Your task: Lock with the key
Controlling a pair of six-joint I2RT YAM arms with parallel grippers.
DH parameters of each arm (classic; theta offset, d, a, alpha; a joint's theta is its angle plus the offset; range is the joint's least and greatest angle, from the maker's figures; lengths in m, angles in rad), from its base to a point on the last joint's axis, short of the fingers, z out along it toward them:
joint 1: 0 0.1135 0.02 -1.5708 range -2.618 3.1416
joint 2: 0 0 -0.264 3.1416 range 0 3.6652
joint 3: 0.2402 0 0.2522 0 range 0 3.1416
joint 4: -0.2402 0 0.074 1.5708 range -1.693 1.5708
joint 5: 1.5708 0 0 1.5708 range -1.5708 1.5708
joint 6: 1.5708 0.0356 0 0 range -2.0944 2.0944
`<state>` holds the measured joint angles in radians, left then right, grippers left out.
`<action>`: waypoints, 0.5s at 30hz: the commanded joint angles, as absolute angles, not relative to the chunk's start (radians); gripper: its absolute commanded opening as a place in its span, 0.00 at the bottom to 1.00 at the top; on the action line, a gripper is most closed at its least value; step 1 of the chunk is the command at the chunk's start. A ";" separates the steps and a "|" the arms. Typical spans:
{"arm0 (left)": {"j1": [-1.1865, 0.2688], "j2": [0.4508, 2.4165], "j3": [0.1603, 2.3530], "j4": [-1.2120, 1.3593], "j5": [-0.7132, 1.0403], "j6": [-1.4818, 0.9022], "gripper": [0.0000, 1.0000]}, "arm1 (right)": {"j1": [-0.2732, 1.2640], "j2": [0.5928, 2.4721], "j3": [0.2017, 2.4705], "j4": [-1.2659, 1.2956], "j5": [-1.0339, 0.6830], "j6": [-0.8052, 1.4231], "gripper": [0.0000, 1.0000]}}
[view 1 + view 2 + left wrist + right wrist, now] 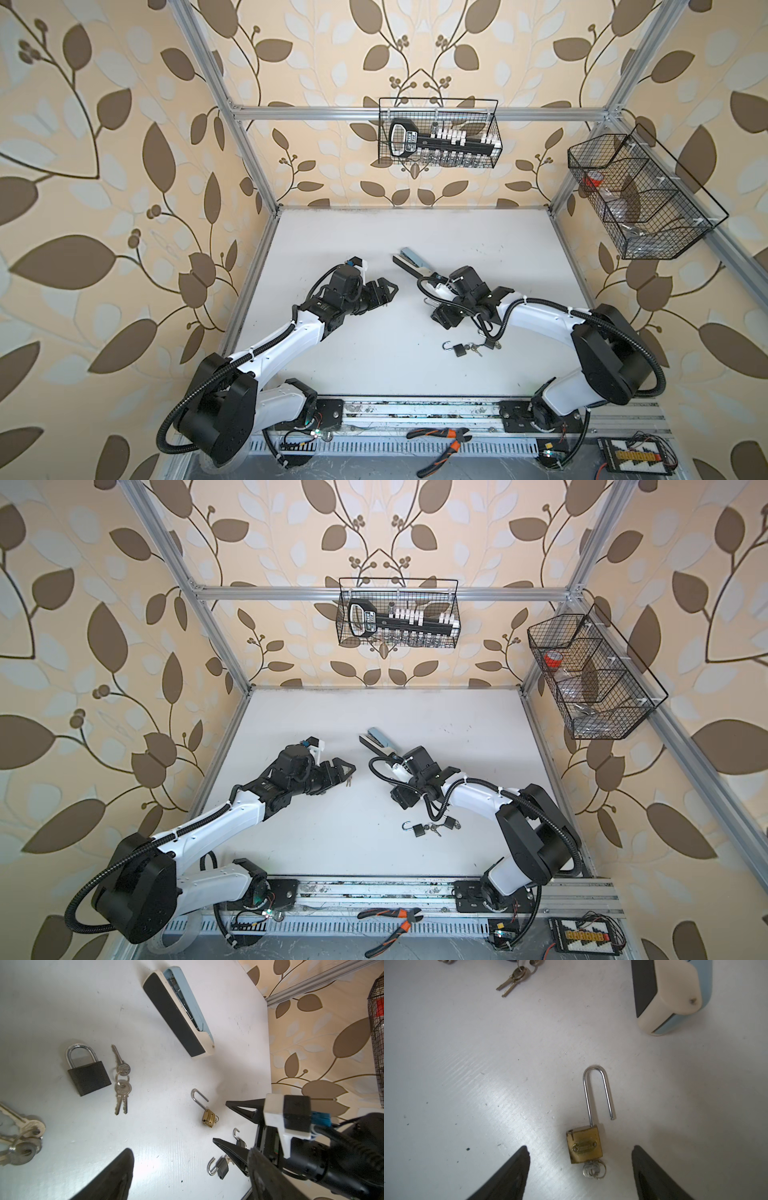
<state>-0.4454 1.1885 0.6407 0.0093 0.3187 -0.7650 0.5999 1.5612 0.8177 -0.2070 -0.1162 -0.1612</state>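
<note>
The right gripper (580,1147) hangs wide over the brass padlock (585,1144) on the desk (467,1064), its shackle open, a key (592,1172) in its base. The left gripper (390,294) gapes wide, empty.

1. The tabletop (374,232) is plain white, flecked with small dark specks.
2. The small padlock (584,1145) is brass-gold and silver, and its key (591,1171) is silver.
3. The larger padlock (89,1078) is dark grey and chrome.
4. The stapler (178,1014) is pale blue, cream and black.
5. The wallpaper (104,166) is beige, with brown and pale grey leaves on dark stems.
6. The pliers (442,446) have black and orange handles.
7. The hanging wire basket (469,120) is black mesh.
</note>
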 commanded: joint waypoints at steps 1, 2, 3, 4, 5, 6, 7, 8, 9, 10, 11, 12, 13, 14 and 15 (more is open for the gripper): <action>-0.419 1.176 0.666 0.054 0.350 -0.753 0.86 | 0.598 1.576 0.853 -0.264 -0.167 -0.233 0.76; -0.407 1.181 0.662 0.062 0.367 -0.757 0.86 | 0.597 1.582 0.858 -0.275 -0.174 -0.243 0.75; -0.391 1.189 0.660 0.071 0.390 -0.762 0.85 | 0.597 1.588 0.861 -0.281 -0.182 -0.250 0.75; -0.379 1.197 0.660 0.075 0.408 -0.764 0.85 | 0.597 1.596 0.861 -0.281 -0.186 -0.255 0.74; -0.371 1.203 0.662 0.072 0.418 -0.763 0.85 | 0.597 1.606 0.862 -0.284 -0.184 -0.260 0.74; -0.365 1.206 0.666 0.067 0.426 -0.758 0.85 | 0.598 1.615 0.862 -0.282 -0.176 -0.263 0.74; -0.362 1.206 0.669 0.060 0.428 -0.754 0.85 | 0.596 1.624 0.859 -0.275 -0.160 -0.267 0.73; -0.361 1.204 0.671 0.055 0.428 -0.748 0.85 | 0.596 1.634 0.861 -0.270 -0.145 -0.268 0.72; -0.360 1.203 0.672 0.048 0.427 -0.743 0.85 | 0.596 1.642 0.866 -0.270 -0.131 -0.272 0.72; -0.360 1.203 0.673 0.045 0.424 -0.739 0.85 | 0.596 1.653 0.872 -0.270 -0.124 -0.277 0.71; -0.359 1.204 0.672 0.043 0.423 -0.737 0.85 | 0.598 1.659 0.874 -0.267 -0.118 -0.283 0.71; -0.359 1.207 0.672 0.043 0.422 -0.735 0.85 | 0.597 1.668 0.878 -0.263 -0.105 -0.287 0.70; -0.357 1.211 0.672 0.043 0.425 -0.736 0.85 | 0.597 1.677 0.884 -0.265 -0.089 -0.293 0.69; -0.356 1.213 0.673 0.043 0.429 -0.735 0.85 | 0.596 1.684 0.888 -0.267 -0.083 -0.297 0.68; -0.356 1.215 0.676 0.043 0.430 -0.734 0.85 | 0.596 1.689 0.892 -0.268 -0.074 -0.301 0.67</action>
